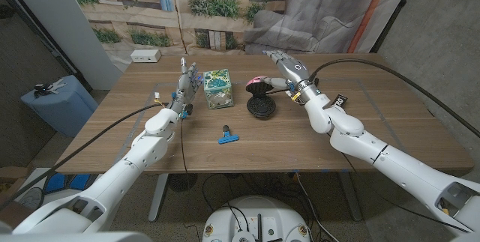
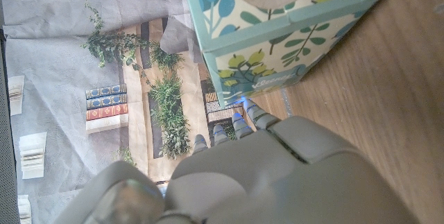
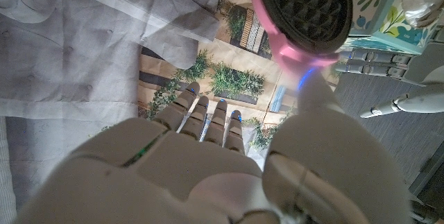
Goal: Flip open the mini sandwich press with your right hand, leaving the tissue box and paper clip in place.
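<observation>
The mini sandwich press (image 1: 261,107) stands open at the table's middle. Its black ridged base plate faces up and its pink lid (image 1: 256,83) is tipped up behind it. My right hand (image 1: 289,70) is just right of the lid with its fingers stretched out. In the right wrist view its thumb touches the pink rim of the lid (image 3: 305,5), and nothing is gripped. The leaf-patterned tissue box (image 1: 217,89) sits left of the press. My left hand (image 1: 186,85) stands open beside the tissue box (image 2: 277,37). A blue paper clip (image 1: 228,136) lies nearer me.
A white box (image 1: 145,55) sits at the table's back left corner. A small black item with a white tag (image 1: 341,101) lies beside my right forearm. A blue bin (image 1: 56,100) stands on the floor to the left. A printed backdrop hangs behind the table.
</observation>
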Robot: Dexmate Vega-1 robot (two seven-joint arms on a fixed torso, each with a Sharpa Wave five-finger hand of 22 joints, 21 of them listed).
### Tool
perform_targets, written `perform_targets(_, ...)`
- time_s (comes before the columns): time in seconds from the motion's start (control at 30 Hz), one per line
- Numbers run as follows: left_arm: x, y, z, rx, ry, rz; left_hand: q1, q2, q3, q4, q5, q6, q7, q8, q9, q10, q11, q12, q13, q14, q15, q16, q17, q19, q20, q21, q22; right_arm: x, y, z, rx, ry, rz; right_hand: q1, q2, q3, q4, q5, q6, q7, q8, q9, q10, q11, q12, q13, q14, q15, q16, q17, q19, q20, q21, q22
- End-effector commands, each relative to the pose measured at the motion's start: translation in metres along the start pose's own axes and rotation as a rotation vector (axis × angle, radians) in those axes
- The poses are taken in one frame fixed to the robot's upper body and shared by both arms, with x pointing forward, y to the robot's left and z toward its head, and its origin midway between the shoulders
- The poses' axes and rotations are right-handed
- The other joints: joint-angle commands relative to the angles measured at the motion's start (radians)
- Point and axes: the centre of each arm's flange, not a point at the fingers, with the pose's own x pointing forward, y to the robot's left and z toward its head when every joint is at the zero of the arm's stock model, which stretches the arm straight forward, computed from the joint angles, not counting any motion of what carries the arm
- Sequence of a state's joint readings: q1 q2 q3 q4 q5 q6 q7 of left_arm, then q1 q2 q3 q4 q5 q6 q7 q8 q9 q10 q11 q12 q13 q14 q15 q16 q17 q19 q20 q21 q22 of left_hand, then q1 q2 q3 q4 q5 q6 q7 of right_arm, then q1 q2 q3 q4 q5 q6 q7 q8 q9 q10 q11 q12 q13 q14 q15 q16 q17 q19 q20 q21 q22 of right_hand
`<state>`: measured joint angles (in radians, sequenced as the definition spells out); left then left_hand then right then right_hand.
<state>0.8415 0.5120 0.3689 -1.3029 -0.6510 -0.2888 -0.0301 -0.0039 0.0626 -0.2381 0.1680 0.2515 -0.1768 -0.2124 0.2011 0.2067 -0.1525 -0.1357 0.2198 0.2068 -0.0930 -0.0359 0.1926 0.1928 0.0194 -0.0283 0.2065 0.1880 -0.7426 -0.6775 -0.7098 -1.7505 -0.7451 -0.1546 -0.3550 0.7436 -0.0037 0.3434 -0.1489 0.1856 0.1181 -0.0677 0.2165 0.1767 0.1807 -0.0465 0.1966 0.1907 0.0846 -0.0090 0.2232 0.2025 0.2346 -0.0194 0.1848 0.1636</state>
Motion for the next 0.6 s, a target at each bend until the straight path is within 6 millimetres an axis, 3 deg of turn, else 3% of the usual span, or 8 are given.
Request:
perform_targets(0.03,0.0,0.0,0.0,0.0,0.0,0.0,0.0,0.052,-0.008,0.001,0.005,-0.035,-0.008,0.005,0.004,-0.005,-0.001,0.007,0.002,-0.007,-0.038,0.003,0.003,0.004,-0.003,0.006,0.003,0.012,0.003,-0.004,0.006,0.003,0.017,-0.005,0.008,0.004,0.004,0.007,0.009,-0.001,-0.002,0.004,0.008,-0.001,-0.001,0.003,0.002,0.006,-0.002,0.002,0.003,0.006,-0.002,0.001)
perform_targets(0.6,0.0,0.0,0.0,0.0,0.0,0.0,0.0,0.052,-0.008,0.001,0.005,-0.033,-0.008,0.005,0.005,-0.004,0.0,0.007,0.002,-0.007,-0.037,0.003,0.003,0.003,-0.003,0.006,0.003,0.032,-0.002,-0.016,0.021,0.012,0.038,-0.012,0.01,0.002,0.005,0.007,0.008,-0.001,-0.006,0.004,0.008,0.0,-0.002,0.003,0.001,0.009,-0.003,0.002,0.003,0.009,-0.002,0.001)
